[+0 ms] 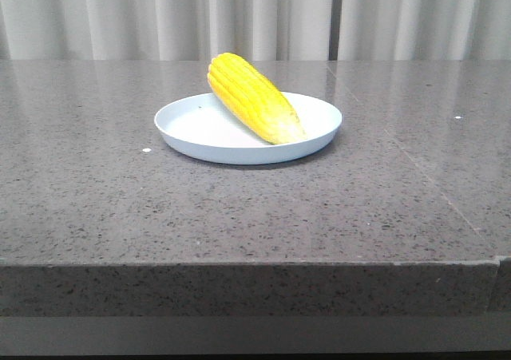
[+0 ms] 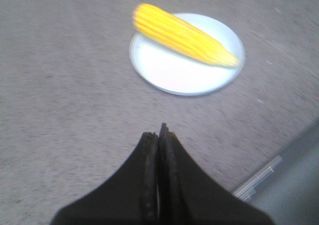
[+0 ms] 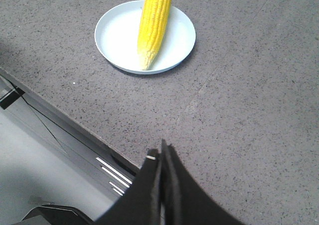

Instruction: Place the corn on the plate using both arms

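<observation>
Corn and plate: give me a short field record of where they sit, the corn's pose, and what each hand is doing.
corn: lies slanted across the plate, thick end past the far rim, pale tip on the near-right side
plate: flat on the grey table, nothing else in it
left hand: shut, empty, above the table, apart from the plate
right hand: shut, empty, near the table edge, apart from the plate
contact: neither hand touches the corn
task state: corn looks placed
</observation>
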You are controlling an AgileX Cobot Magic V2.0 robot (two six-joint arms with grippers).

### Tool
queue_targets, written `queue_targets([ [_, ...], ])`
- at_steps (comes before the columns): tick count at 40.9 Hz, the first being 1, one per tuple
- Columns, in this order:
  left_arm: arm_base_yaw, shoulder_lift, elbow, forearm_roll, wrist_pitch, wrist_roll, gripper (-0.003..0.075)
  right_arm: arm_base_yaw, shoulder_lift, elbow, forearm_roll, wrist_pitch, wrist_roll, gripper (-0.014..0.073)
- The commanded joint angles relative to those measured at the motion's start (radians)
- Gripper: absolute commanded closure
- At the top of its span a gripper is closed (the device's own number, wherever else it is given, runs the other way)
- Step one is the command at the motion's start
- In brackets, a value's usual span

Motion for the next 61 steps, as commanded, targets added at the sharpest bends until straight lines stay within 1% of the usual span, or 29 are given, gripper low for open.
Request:
queue_targets([
  [1,0.106,-0.094,0.072,0.005,-0.192,-0.012,0.0741,-0.003,0.005,-0.020,-0.011,-0.071,0.001,0.0680],
  [8,0.288,-0.288,0.309,0.009,-0.411,-0.012,0.0741,-0.003,0.005,-0.020,-0.011,-0.071,0.001,0.0680],
  [15,0.408,-0.444,0.532,0.009,-0.565,-0.012,0.0741,-0.003,0.005,-0.020,-0.011,-0.071,0.001,0.0680],
  [22,0.464,-0.567,0.726,0.008,-0.726,-0.012,0.0741,-0.003,0.005,-0.020,-0.011,-0.071,0.001,0.0680],
  [26,0.474,-0.625,0.814,0.008,-0.848,-0.012,0.0741,-0.003,0.005,-0.020,-0.011,-0.071,0.001,0.0680],
  [30,0.474,-0.651,0.874,0.003,-0.928,-0.012,0.0741,-0.003,0.005,-0.020,-0.011,-0.071,0.001,0.0680],
  [32,0.476,-0.649,0.869,0.000,-0.887,-0.012,0.0741,-0.003,0.005,-0.020,-0.010,-0.070,0.001,0.0680],
  [61,0.491,-0.649,0.871,-0.028,-0.889,-0.012,0.0741,-0.003,0.005,-0.020,-0.009,-0.068,0.001,0.0680],
])
